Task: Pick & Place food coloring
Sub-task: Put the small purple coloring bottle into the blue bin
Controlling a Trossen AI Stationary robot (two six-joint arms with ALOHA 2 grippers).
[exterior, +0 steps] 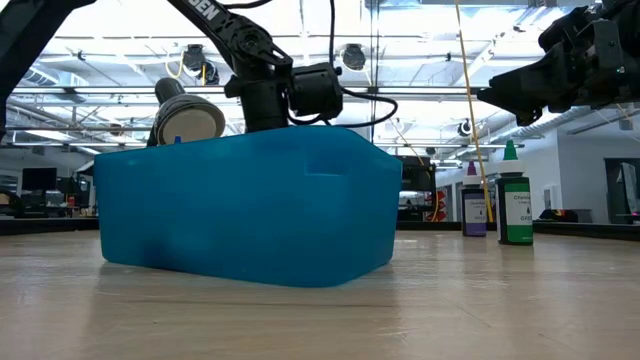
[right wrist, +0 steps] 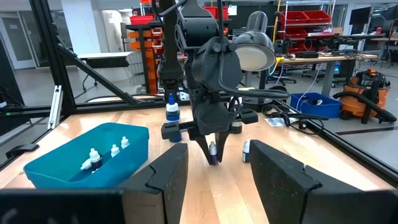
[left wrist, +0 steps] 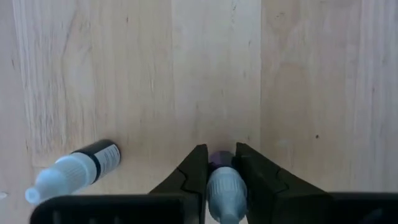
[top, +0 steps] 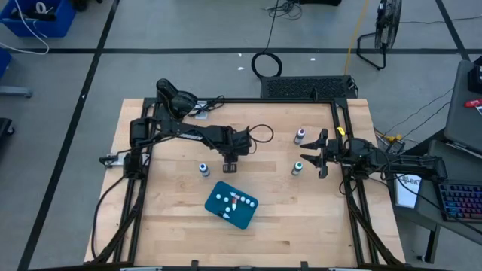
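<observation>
My left gripper points down at the table's middle and is shut on a small purple-bodied bottle with a whitish cap. A blue bottle stands to its left; the left wrist view shows another small dark bottle with a whitish cap. A purple bottle and a green bottle stand upright near my right gripper, which is open and touches nothing. The teal tray holds several tiny whitish dropper bottles. My left gripper pinches the small bottle between its two fingers, coming from above and pointing down. The fingertips lie on the purple body just below the whitish cap, which points up toward the wrist. The bottle stays upright; whether its base touches the table I cannot tell.
The teal tray lies toward the table's near edge, just nearer than my left gripper. A black frame runs along the table's left, right and far sides. Bare wood lies between the tray and the right-hand bottles.
</observation>
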